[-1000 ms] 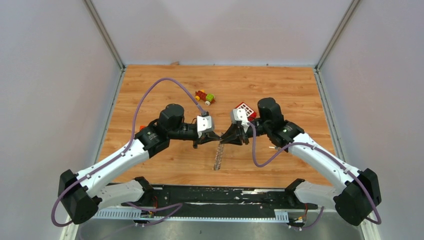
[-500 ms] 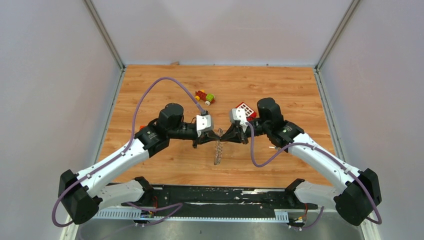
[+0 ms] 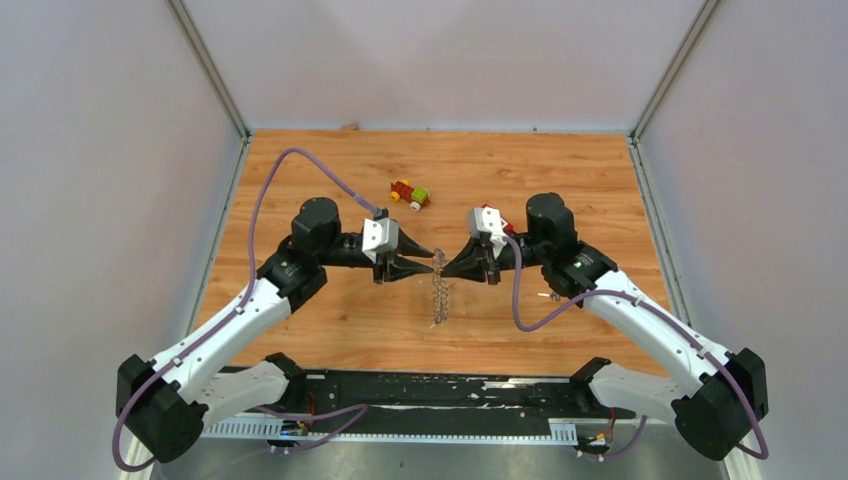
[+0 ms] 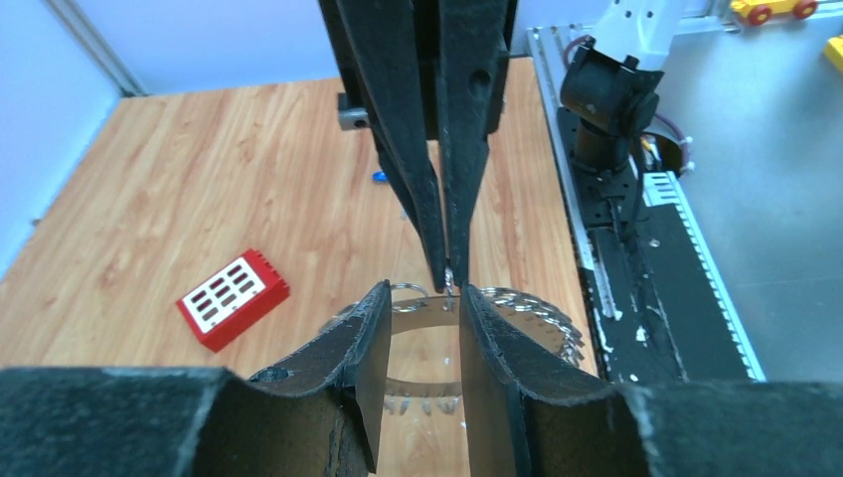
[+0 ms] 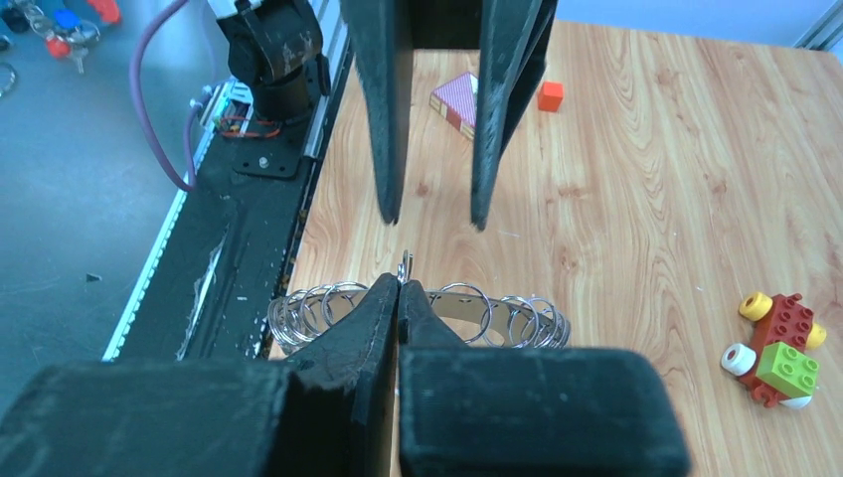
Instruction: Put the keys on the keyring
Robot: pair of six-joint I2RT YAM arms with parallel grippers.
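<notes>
The keyring (image 3: 438, 292) is a metal band fringed with silver rings; it hangs edge-on between the two grippers. My right gripper (image 3: 446, 270) is shut on a small ring at the keyring's top, as the right wrist view (image 5: 401, 286) shows, with the band (image 5: 452, 303) just beyond. My left gripper (image 3: 425, 262) is open and empty, its jaws facing the keyring (image 4: 522, 303) from the left without touching; in the left wrist view (image 4: 420, 295) the gap is plain. A tiny blue piece (image 4: 380, 177) lies on the table. I cannot make out the dark key.
A red block with white squares (image 4: 234, 299) lies behind the right wrist. A red-yellow-green toy (image 3: 410, 194) sits further back. An orange cube (image 5: 550, 95) and a pink block (image 5: 455, 101) lie by the left arm. The black rail (image 3: 450, 390) runs along the near edge.
My left arm has risen slightly and opened its gripper beside the keyring. The right gripper has taken hold of the keyring and lifted it slightly toward the back.
</notes>
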